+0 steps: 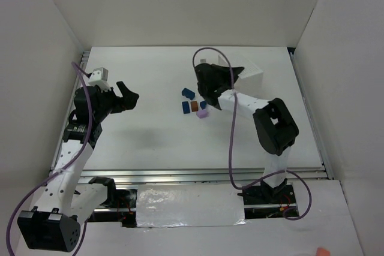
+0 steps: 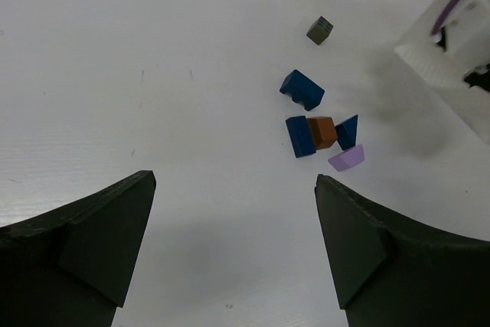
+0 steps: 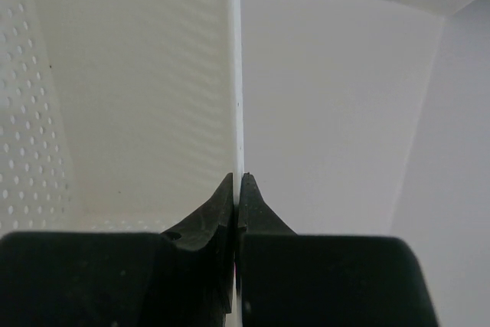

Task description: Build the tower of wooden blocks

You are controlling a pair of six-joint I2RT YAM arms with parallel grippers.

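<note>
Right claw: pinched shut on the thin wall of the white tray, likely for tipping.
Left claw: held wide open, aimed toward the wood blocks, which lie unstacked on the tabletop.

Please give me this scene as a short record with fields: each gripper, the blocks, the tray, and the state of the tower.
left gripper: open, empty, over the bare table, short of the blocks
right gripper: shut on a thin wall of the white tray
cluster: lavender block, brown-orange block and three blue blocks, lying close together on the table
grey cube: alone, apart from the cluster
tower: not yet begun; no block appears stacked
</note>
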